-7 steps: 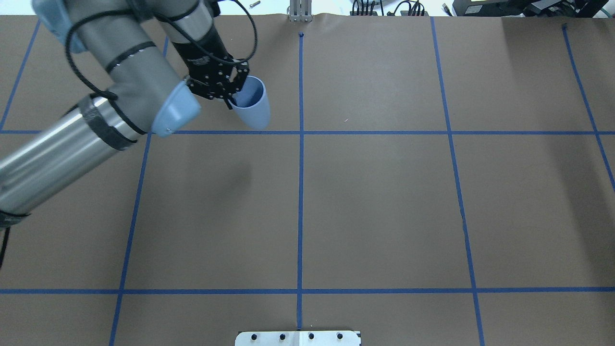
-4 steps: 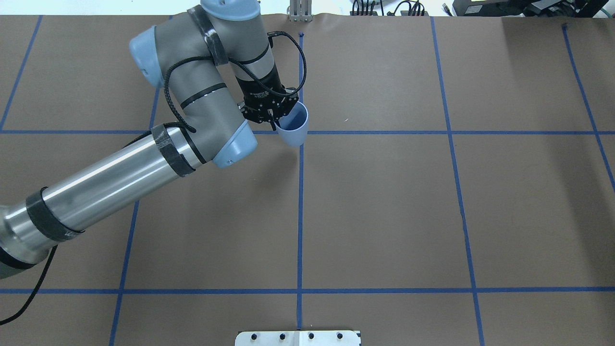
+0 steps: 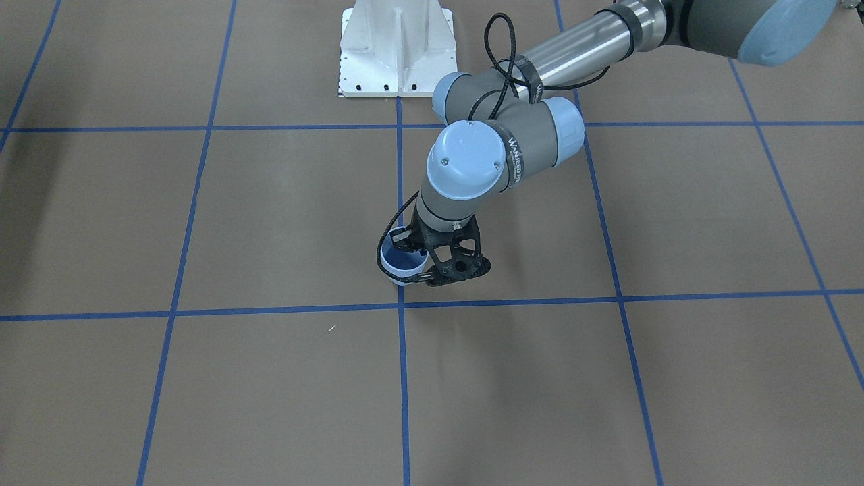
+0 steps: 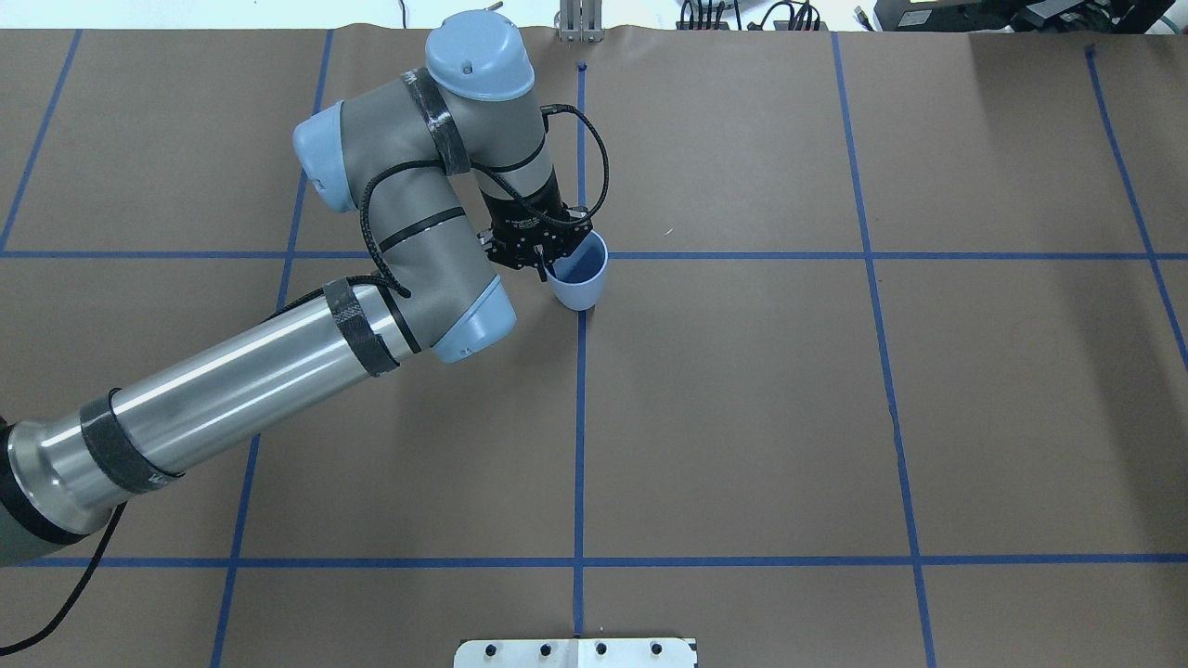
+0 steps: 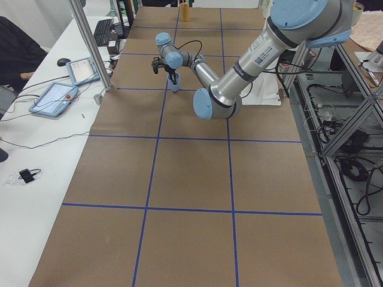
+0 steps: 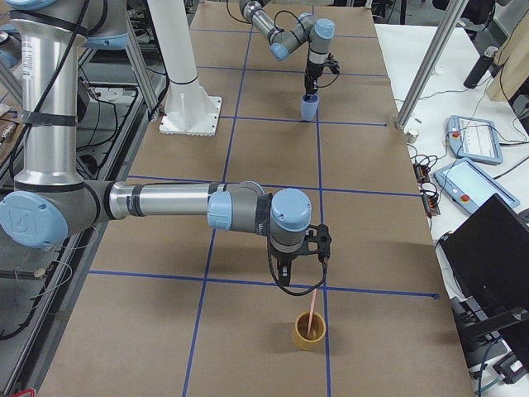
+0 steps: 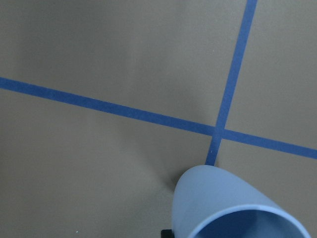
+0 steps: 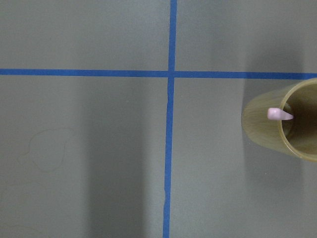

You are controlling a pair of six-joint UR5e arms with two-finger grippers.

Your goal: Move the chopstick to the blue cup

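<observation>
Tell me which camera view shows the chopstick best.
Exterior right: the chopstick leans in the yellow cup, its length visible. Right wrist view shows only its tip. Elsewhere it is unseen or too small.

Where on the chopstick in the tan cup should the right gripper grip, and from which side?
Probably best to grip the chopstick on its exposed upper end, above the tan cup rim, coming down from above with the right gripper. The stick leans inside the cup, so only its top is free; the wall hides the rest.

Even bright overhead light, soft faint shadows, wrist views dimmer and slightly soft
</observation>
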